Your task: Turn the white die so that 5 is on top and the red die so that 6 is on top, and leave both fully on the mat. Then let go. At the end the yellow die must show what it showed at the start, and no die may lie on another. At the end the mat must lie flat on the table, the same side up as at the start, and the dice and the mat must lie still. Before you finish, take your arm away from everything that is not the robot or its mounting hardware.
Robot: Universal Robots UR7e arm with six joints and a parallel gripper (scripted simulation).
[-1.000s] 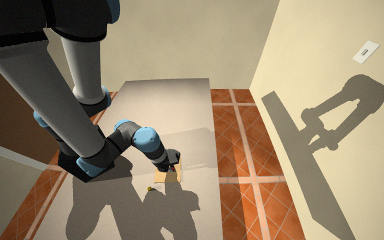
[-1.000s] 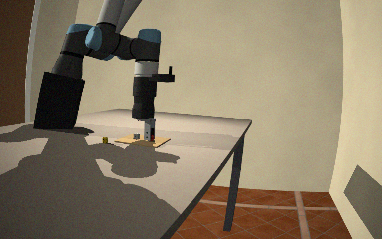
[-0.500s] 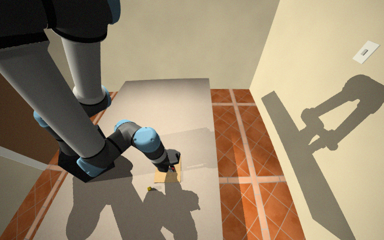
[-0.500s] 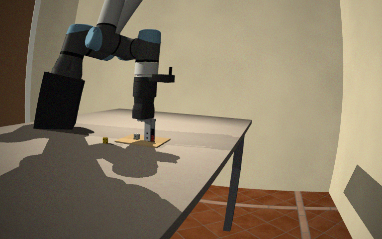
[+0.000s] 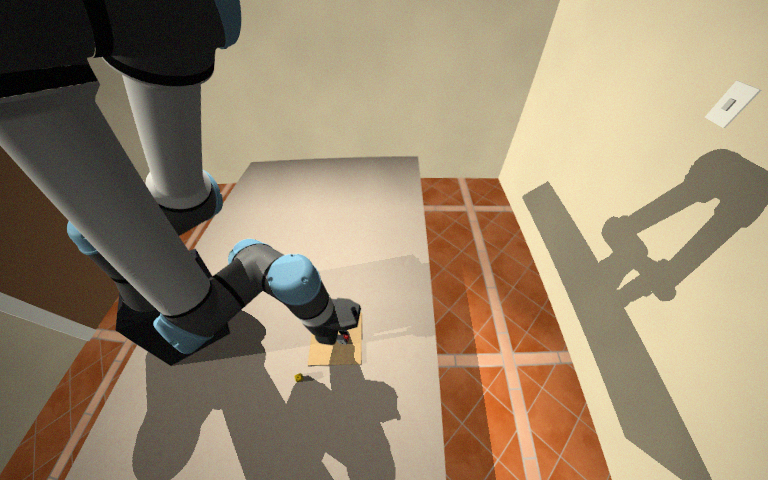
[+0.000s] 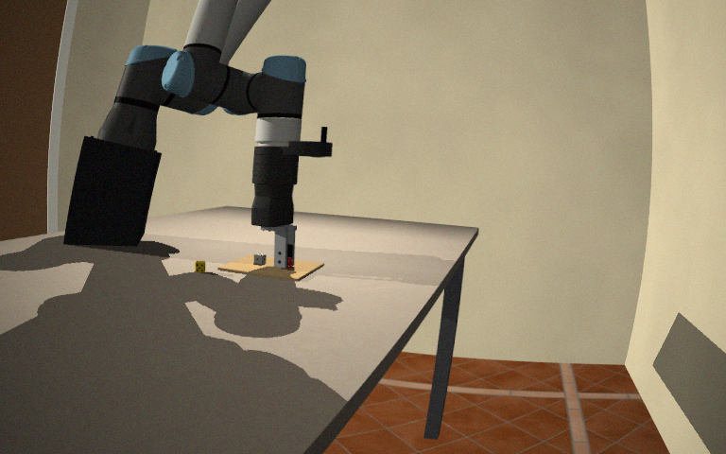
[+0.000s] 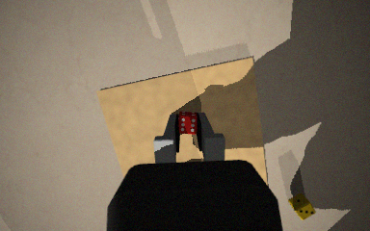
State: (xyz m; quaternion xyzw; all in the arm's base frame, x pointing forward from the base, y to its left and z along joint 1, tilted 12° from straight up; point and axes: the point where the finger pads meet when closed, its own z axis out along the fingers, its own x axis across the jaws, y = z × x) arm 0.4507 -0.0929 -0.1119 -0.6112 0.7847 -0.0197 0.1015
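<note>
Gripping the red die [image 7: 188, 123] in my hand [image 7: 189, 129], centre of the wrist frame, I hold it directly over the mat [image 7: 135, 111], six pips facing the camera.

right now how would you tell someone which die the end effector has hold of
Start at the tan mat on the grey table, below the arm's vertical wrist. The end effector reaches down over it, shut on the red die. It is the only red one: the white die sits free on the mat, the yellow die off it.

White die [image 6: 259, 258] crowds claw [image 6: 285, 262]; elsewhere open.
</note>
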